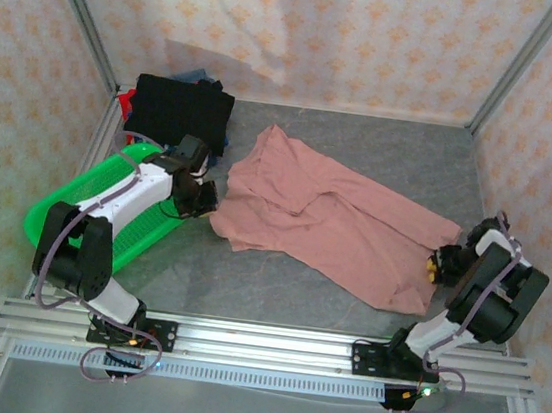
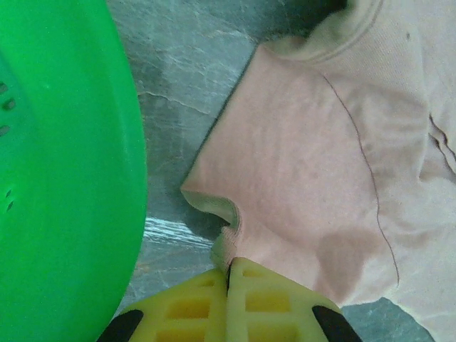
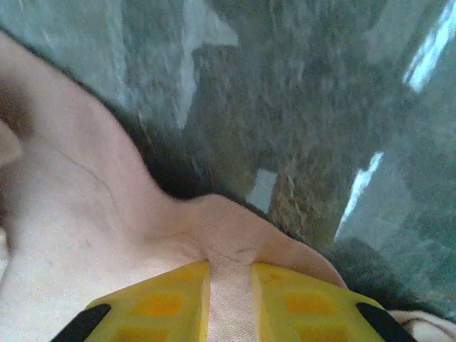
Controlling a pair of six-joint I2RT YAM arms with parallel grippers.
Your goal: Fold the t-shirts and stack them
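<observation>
You are pinching the pink t-shirt at one end: your left gripper is clamping tight on a hem corner, and your right gripper is still closing its jaws over cloth at the opposite edge. The shirt is lying rumpled and unfolded between them. The folded black shirt is sitting just beyond the left gripper, so this one's folding and stacking look yet to be done.

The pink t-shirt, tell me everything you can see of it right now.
The pink t-shirt looks like soft, dusty-pink knit cotton, with a ribbed neckband and stitched seams. It lies unfolded and rumpled, spread slantwise across the grey table, with one part doubled over near the middle. The left gripper pinches its edge on the left, close to the green basket, which the shirt does not touch. The right gripper is still closing over its edge on the right.
</observation>
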